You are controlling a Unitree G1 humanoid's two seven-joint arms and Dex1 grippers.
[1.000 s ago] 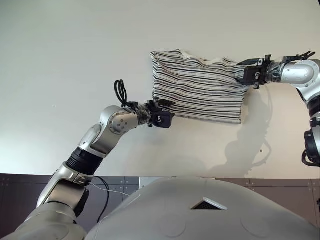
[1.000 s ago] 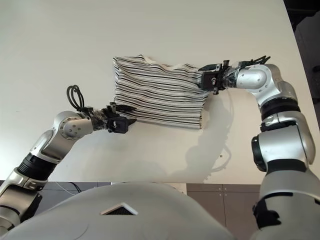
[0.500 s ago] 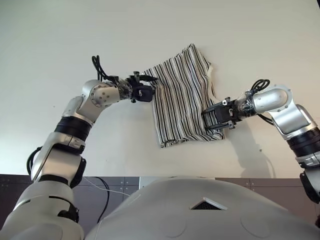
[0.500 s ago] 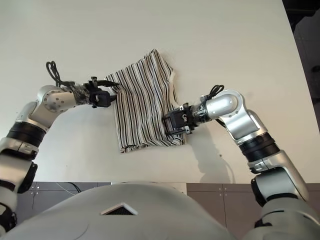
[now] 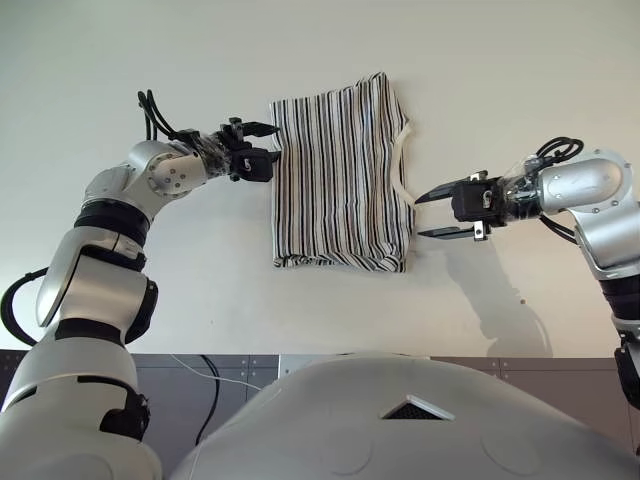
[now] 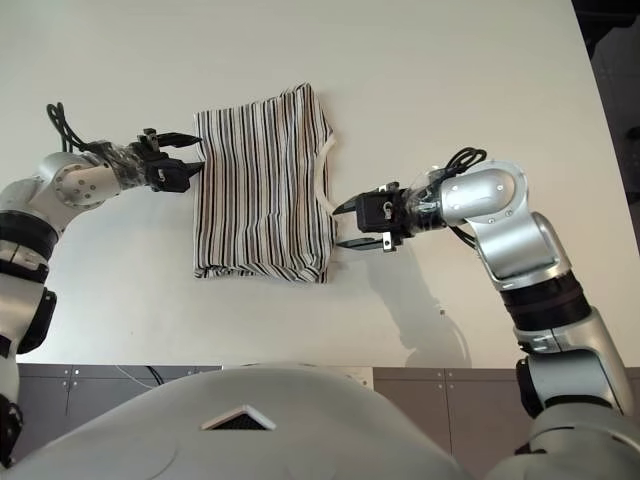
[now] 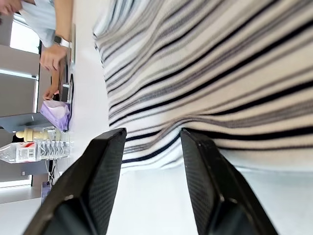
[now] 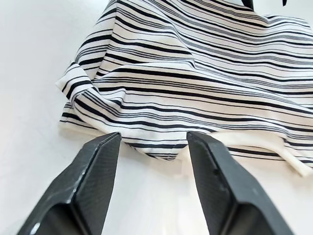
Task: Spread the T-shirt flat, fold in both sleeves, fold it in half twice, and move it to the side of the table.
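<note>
Mid-worktop point(image 5: 150, 60), the striped T-shirt point(image 5: 340, 175) lies folded into a tall rectangle, w/ its white neck rib along the right edge. Left end effector point(image 5: 272, 143) sits at the shirt's far left corner — 2 fingers apart, nothing btwn them, tips right at the fabric edge. Right end effector point(image 5: 420, 216) is just beside the shirt's right edge, toward the near corner — 2 fingers spread wide, gripping nothing.

Left gripper point(image 5: 270, 142) is partly open, its arm bent and pointing right. Right gripper point(image 5: 421, 216) gapes wide, pointing left.
</note>
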